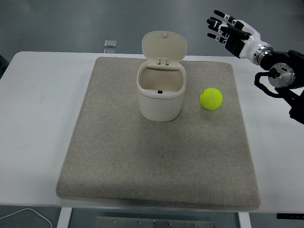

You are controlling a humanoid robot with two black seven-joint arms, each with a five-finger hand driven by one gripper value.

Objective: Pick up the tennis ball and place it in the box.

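A yellow-green tennis ball [211,99] lies on the grey mat [156,156], just right of a cream box [160,92] whose hinged lid stands up and open at its back. My right hand [227,31] hovers high at the upper right, above and behind the ball, its fingers spread and holding nothing. The black right arm [284,78] comes in from the right edge. The left arm is out of view.
The white table [38,118] carries the mat. A small grey square object [110,43] lies at the table's far edge, behind the mat's left corner. A white cable [28,216] shows below the table's near left edge.
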